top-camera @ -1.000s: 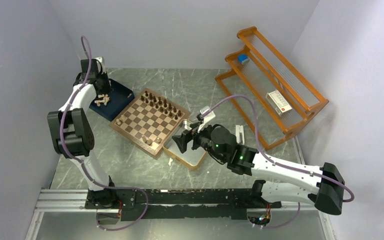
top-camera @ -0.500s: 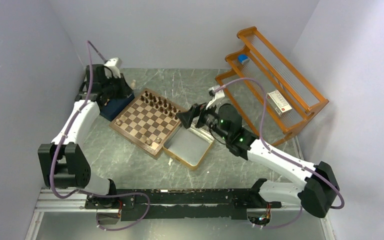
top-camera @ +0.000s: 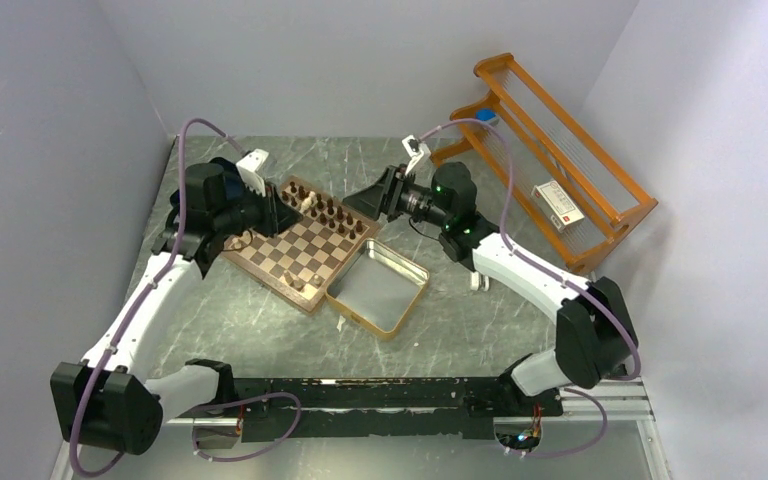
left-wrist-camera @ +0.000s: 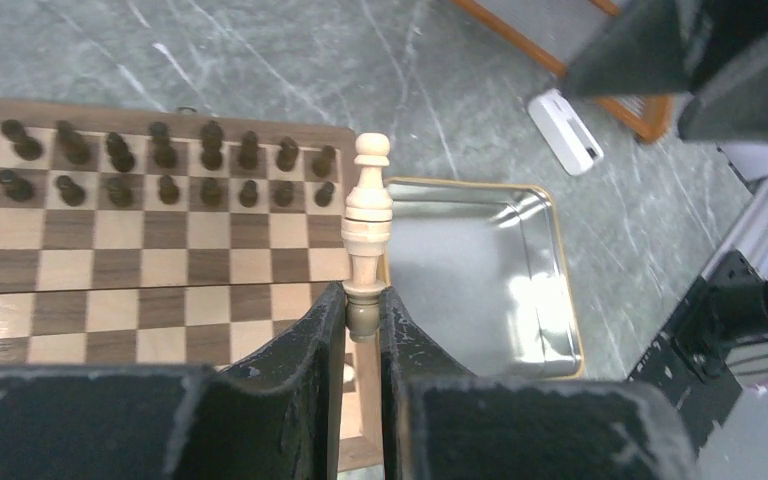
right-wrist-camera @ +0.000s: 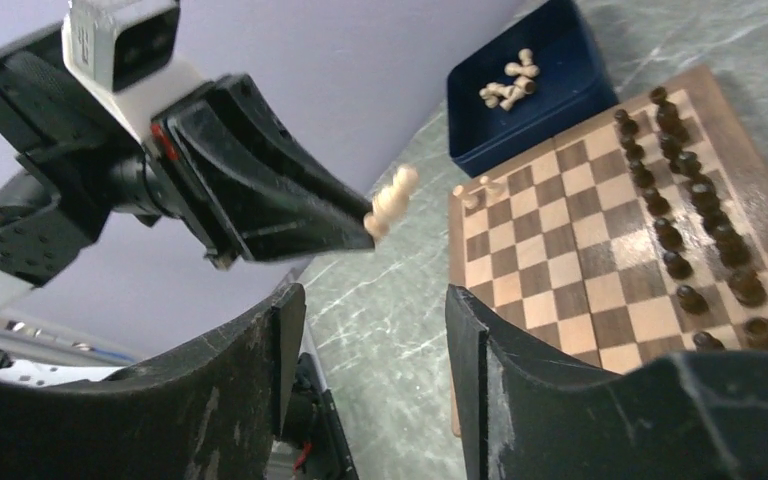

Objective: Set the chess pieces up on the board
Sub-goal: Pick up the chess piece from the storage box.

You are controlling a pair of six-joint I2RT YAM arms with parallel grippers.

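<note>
The left jaws clamp only the base of a pale piece (left-wrist-camera: 368, 225) above the board (left-wrist-camera: 140, 270); the right jaws stand apart, empty. This low grip may let it tilt or drop.

Your left pincer (left-wrist-camera: 362, 296) is hiding the base of the pale piece (left-wrist-camera: 368, 225), and its fingers (left-wrist-camera: 310, 370) are covering the near rows of the board (left-wrist-camera: 160, 270).

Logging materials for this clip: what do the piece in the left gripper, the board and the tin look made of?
The piece: pale turned wood, matt, faint grain; greyish base, maybe felt. The board: seemingly wood, satin, grain visible in light and dark squares. The tin: probably thin metal, silvery reflective floor, gold rim.
</note>
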